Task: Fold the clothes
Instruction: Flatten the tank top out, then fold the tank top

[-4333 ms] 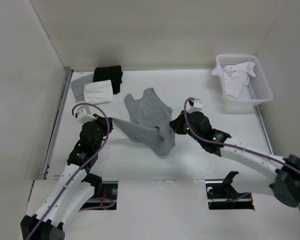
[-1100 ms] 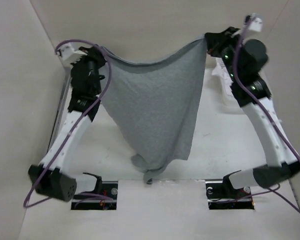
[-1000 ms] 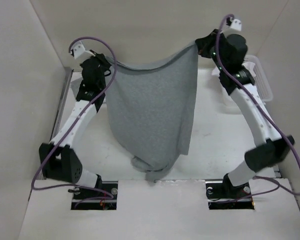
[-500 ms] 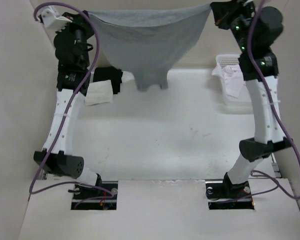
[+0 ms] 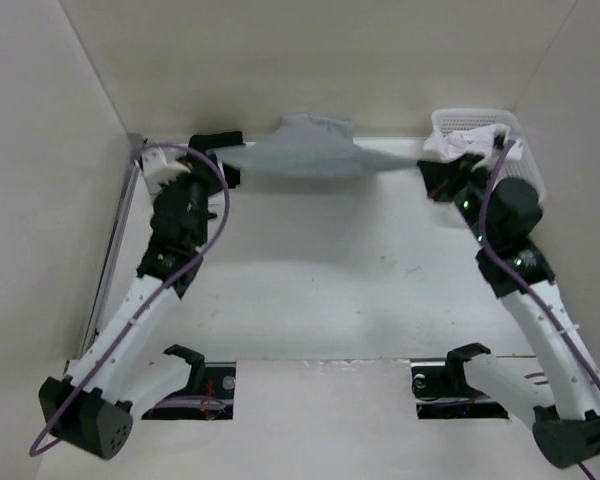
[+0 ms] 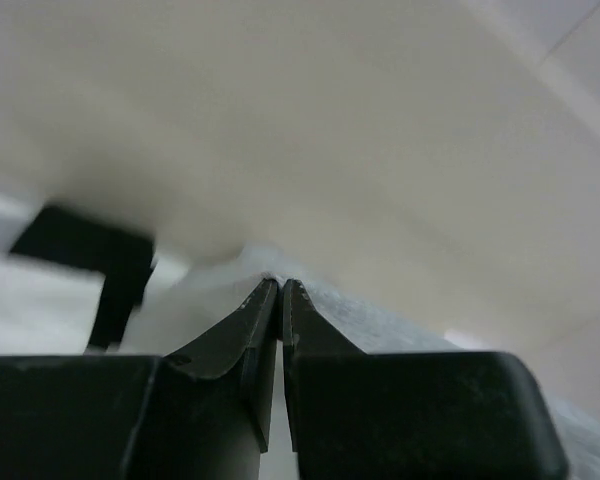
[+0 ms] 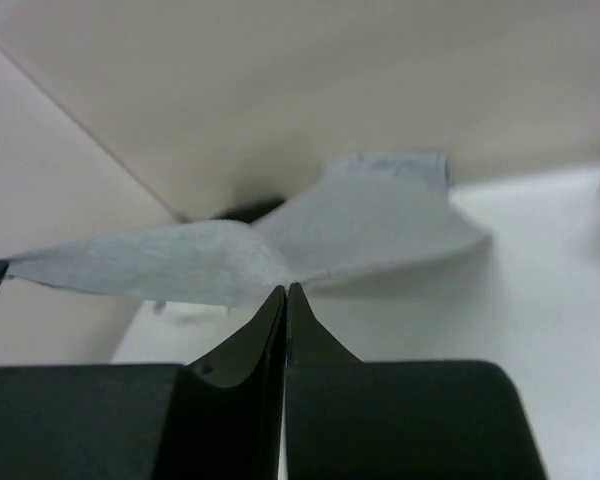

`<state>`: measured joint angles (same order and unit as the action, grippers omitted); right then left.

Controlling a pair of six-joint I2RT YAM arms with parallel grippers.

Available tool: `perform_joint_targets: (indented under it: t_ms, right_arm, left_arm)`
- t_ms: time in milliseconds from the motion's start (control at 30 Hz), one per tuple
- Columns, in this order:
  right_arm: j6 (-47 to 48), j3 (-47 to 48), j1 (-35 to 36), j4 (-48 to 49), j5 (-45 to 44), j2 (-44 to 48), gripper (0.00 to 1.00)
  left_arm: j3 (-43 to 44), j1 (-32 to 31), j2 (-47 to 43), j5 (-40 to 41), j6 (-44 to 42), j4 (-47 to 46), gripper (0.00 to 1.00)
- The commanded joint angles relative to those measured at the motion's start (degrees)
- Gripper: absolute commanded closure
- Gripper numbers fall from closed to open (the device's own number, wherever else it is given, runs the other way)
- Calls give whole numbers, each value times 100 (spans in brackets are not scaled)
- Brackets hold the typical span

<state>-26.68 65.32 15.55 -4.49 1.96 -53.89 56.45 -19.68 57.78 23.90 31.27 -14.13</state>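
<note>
The black cloth (image 5: 212, 139) at the desk's (image 5: 310, 270) far left corner is largely hidden by the left arm (image 5: 175, 230) and the grey top (image 5: 305, 155) (blurred in the left wrist view).

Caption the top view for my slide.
Left gripper and right gripper hold the grey top stretched between them.

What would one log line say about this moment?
left gripper: shut on grey top | right gripper: same | grey top: stretched between them

The clothes (image 5: 302, 157): light grey jersey; stretched taut, nearly level, aloft; far edge by the back wall (image 5: 310, 60).
</note>
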Motion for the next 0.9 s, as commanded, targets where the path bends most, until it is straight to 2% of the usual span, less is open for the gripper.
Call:
perform_joint_targets:
  t_ms: [0, 133, 233, 300, 400, 467, 567, 700, 867]
  right_arm:
    - [-399, -1246, 381, 449, -292, 1035, 99]
    - [-812, -2434, 1031, -234, -546, 2476, 100]
    - [-1041, -2848, 1681, -1384, -950, 3575, 100]
    - [-1234, -2893, 2060, -2210, -1135, 3946, 100]
    - [-1550, -2963, 2500, -2741, -1320, 4044, 100]
    - [-1630, -3077, 2676, -2576, -1425, 3843, 100]
    - [-1429, -3183, 2721, -1664, -1575, 2949, 100]
    - [-1033, -3114, 2011, 93, -1155, 1210, 100]
    - [-989, -2491, 1009, 1536, -276, -654, 100]
  left_arm:
    - [-1282, -486, -1169, 790, -15, 5, 97]
    - [-2092, -1093, -2680, 1221, 116, 1452, 97]
    - [-2357, -1647, -3727, 1502, 791, 2990, 97]
    - [-2436, -1928, -4089, 1626, 1318, 3809, 97]
    - [-2480, -2219, -4030, 1661, 1803, 4321, 97]
    - [-2489, -2290, -3784, 1775, 1857, 4157, 97]
    - [-2446, -2054, -3205, 1952, 1481, 3227, 97]
    - [-2296, -1281, -1897, 1541, 891, 1706, 96]
    - [-1998, -113, -218, 697, 1091, 572, 96]
